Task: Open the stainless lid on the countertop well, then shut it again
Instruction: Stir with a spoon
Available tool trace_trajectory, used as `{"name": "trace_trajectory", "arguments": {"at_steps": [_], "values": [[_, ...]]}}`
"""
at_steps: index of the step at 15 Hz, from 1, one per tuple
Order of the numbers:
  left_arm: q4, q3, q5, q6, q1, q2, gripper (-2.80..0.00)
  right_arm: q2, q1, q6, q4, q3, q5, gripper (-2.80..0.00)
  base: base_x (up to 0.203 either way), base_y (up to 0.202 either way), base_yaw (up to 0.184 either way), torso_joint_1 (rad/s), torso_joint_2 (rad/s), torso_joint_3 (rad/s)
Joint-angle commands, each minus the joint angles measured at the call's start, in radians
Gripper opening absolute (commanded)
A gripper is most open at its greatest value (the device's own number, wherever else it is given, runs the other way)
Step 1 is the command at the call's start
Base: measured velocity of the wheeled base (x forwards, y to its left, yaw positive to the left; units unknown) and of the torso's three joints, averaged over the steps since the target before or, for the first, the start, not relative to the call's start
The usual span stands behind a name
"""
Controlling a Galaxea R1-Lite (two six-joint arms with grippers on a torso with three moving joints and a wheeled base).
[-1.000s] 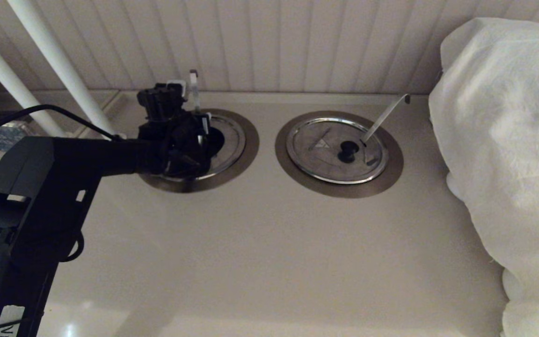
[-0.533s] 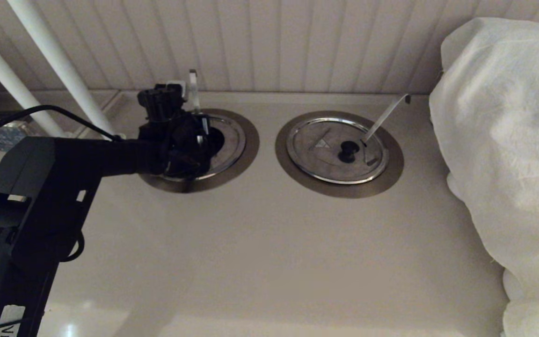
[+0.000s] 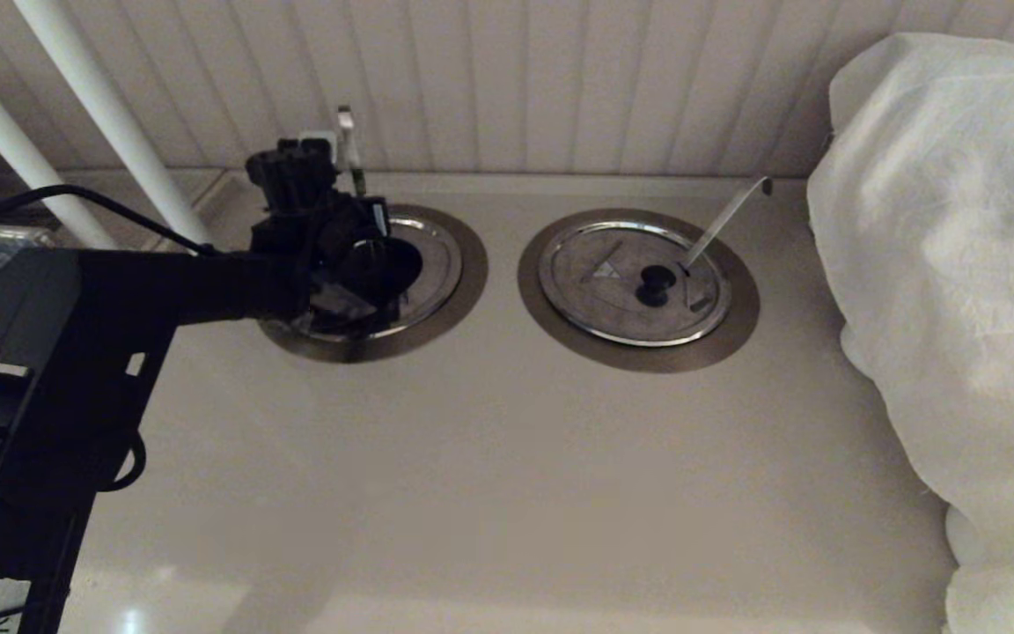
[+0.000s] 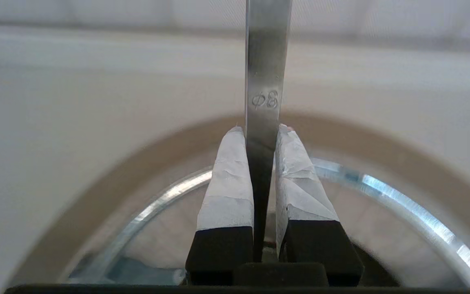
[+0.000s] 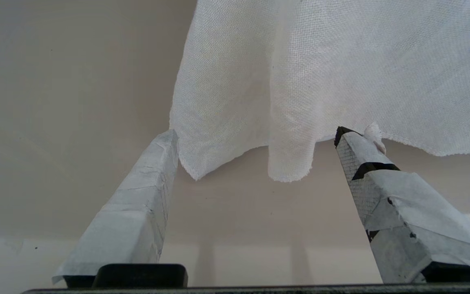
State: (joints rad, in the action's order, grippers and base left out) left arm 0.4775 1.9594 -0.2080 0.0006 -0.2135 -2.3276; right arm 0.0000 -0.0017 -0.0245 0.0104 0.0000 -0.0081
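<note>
The countertop well [image 3: 465, 291] is the left one of two, with a wide brushed collar [image 4: 96, 179]. Its straight flat utensil handle [image 3: 347, 132] stands near upright at the back. My left gripper [image 3: 357, 231] hangs over the well. Its taped fingers [image 4: 227, 179] are shut on that handle [image 4: 264, 81], which runs up between them. The right part of the stainless lid [image 3: 438, 257] shows, with a dark opening [image 3: 400, 264] next to the gripper. The lid's knob and the rest of the lid are hidden behind the gripper. My right gripper [image 5: 255, 134] is open, low over the counter, out of the head view.
The twin lid [image 3: 599, 286] with black knob [image 3: 653, 283] and slanted hook-tipped handle [image 3: 723, 220] lies flat in the right well. A large white cloth [image 3: 947, 264] [image 5: 320, 61] covers the right side. Two white poles [image 3: 111, 123] rise at the back left.
My left gripper rose and shifted slightly left and back. The utensil handle's tip went up and left with it. More of the dark opening shows beside the gripper.
</note>
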Motion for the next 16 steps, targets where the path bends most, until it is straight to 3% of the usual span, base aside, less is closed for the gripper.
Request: {"name": "trace_trajectory", "arguments": {"at_steps": [1,7,11,16], "values": [[0.003,-0.033,-0.027,-0.032,-0.003,0.075,-2.8,-0.002,0.0,0.0,0.0,0.002,0.0,0.0,0.0,0.0,0.0,0.0,0.0,0.0],[0.003,-0.269,-0.031,-0.072,-0.029,0.261,-2.8,-0.002,0.0,0.0,0.0,0.002,0.0,0.0,0.0,0.0,0.0,0.0,0.0,0.0],[-0.001,-0.286,-0.033,-0.158,-0.085,0.279,-2.8,-0.002,0.0,0.0,0.0,0.002,0.0,0.0,0.0,0.0,0.0,0.0,0.0,0.0],[-0.003,-0.325,-0.033,-0.163,-0.098,0.311,-2.8,-0.002,0.0,0.0,0.0,0.002,0.0,0.0,0.0,0.0,0.0,0.0,0.0,0.0]]}}
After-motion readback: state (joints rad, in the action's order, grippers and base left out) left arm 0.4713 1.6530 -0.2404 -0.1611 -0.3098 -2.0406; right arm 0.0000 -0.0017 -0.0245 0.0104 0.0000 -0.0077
